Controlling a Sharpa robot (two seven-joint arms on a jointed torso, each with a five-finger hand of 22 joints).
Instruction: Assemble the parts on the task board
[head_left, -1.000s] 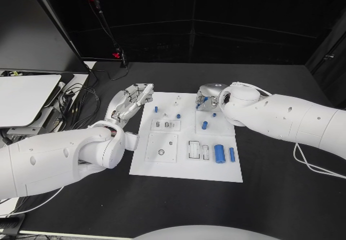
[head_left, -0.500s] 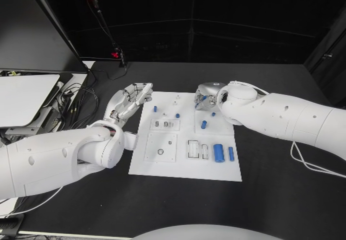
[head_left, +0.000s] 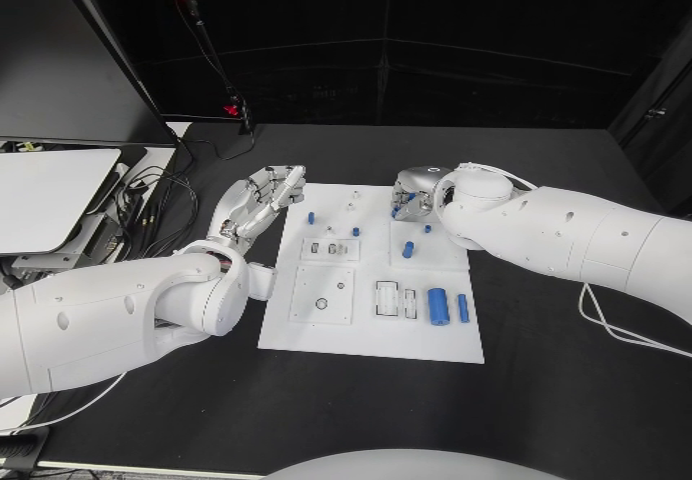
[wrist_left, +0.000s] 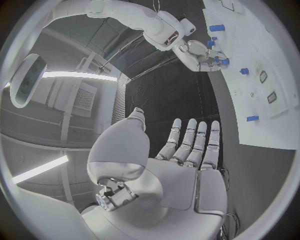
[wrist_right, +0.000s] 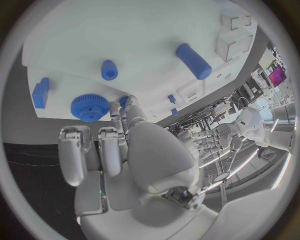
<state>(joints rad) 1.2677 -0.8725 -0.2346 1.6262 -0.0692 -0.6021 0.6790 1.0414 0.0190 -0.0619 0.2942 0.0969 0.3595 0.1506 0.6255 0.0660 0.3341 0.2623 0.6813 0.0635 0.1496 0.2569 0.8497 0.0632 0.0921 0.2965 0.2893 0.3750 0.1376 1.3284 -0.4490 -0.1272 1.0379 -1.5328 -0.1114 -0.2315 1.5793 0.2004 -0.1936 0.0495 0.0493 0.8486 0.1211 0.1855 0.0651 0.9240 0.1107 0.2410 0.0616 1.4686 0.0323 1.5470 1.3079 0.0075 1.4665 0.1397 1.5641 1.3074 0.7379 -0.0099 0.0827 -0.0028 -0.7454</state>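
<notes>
Your left robot hand (head_left: 264, 200) hovers flat, fingers straight and apart, empty, just beside the task board (head_left: 374, 335) on the black surface (head_left: 548, 390). Your right robot hand (head_left: 415, 196) sits at the board's far edge, fingers curled beside a blue gear (wrist_right: 89, 107); whether it holds anything, you cannot tell. Blue peg (wrist_right: 109, 70) and blue cylinder (wrist_right: 193, 61) lie ahead of its fingertips. No legible writing.

White rect. task board (head_left: 372, 340) lies flat at frame centre, long side running top to bottom. Blue parts on it: two cylinders (head_left: 438, 302) lying side by side at lower right, small pegs (head_left: 408, 250) mid-right & upper left, a gear (wrist_right: 89, 107) by the top-right corner.
</notes>
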